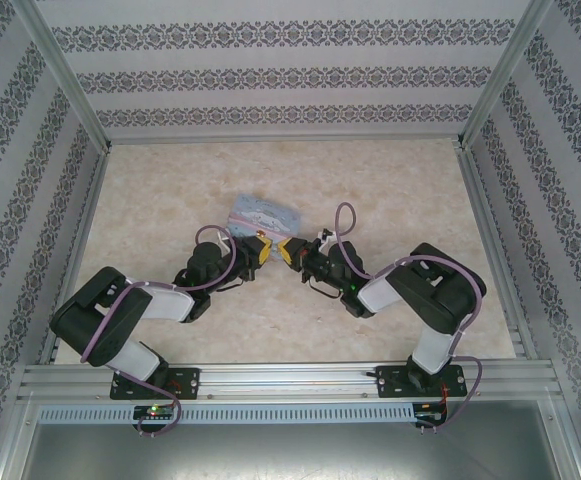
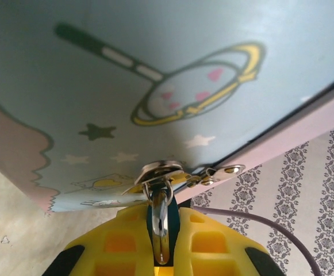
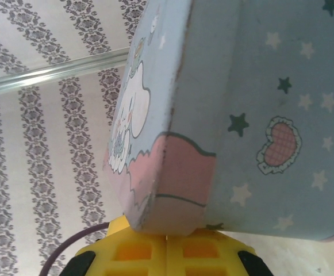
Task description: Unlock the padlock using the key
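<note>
While left arm (image 1: 120, 320) and right arm (image 1: 430, 290) both sit at the tin (image 1: 265, 212), status: not unlocked by my read. Key insertion and turn are left to do.
surface (image 1: 150, 220): carries the tin, which lies just beyond both wrists in the top view.
tin: pale blue with cartoon print; metal hasp (image 2: 162, 169) on the tin edge facing the left arm.
left jaws: closed almost flush on a small dark piece hanging from the tin's hasp. I take that piece for the padlock (image 2: 160, 221).
right jaws: closed flush; yellow fingers (image 3: 155, 241) meet just under a pink tin corner, nothing seen pinched.
padlock: at the tin's hasp, shackle through the ring, so I judge it locked.
key: can't tell where it is.
top view: shows one arm on either side of the tin; lock too small to read there.
left wrist view: shows hasp, shackle and grip up close.
right wrist view: shows the tin's side wall and corner against the fingertips.
</note>
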Available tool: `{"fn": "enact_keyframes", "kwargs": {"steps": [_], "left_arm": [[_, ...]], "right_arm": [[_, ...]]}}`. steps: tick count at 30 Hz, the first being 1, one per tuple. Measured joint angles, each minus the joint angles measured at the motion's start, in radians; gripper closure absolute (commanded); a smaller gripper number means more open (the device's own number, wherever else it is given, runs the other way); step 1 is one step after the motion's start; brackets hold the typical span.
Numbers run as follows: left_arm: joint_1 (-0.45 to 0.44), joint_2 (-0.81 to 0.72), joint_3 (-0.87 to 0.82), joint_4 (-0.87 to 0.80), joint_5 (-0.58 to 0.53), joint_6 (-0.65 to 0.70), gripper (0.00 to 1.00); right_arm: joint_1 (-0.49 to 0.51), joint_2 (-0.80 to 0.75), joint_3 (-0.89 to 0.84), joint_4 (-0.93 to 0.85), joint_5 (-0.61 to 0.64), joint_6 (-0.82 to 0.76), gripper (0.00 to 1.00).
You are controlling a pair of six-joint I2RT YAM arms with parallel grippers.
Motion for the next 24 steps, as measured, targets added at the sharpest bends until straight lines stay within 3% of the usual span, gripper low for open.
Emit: {"fn": "enact_keyframes", "kwargs": {"steps": [10,24], "left_arm": [[0.000,0.000,0.000,0.000,0.002,0.000,1.00],[0.000,0.000,0.000,-0.001,0.005,0.000,1.00]], "right_arm": [[-0.018,-0.002,0.003,-0.010,-0.043,-0.045,1.00],[-0.054,-0.135,0.084,-0.349,-0.122,-0.415,1.00]]}}
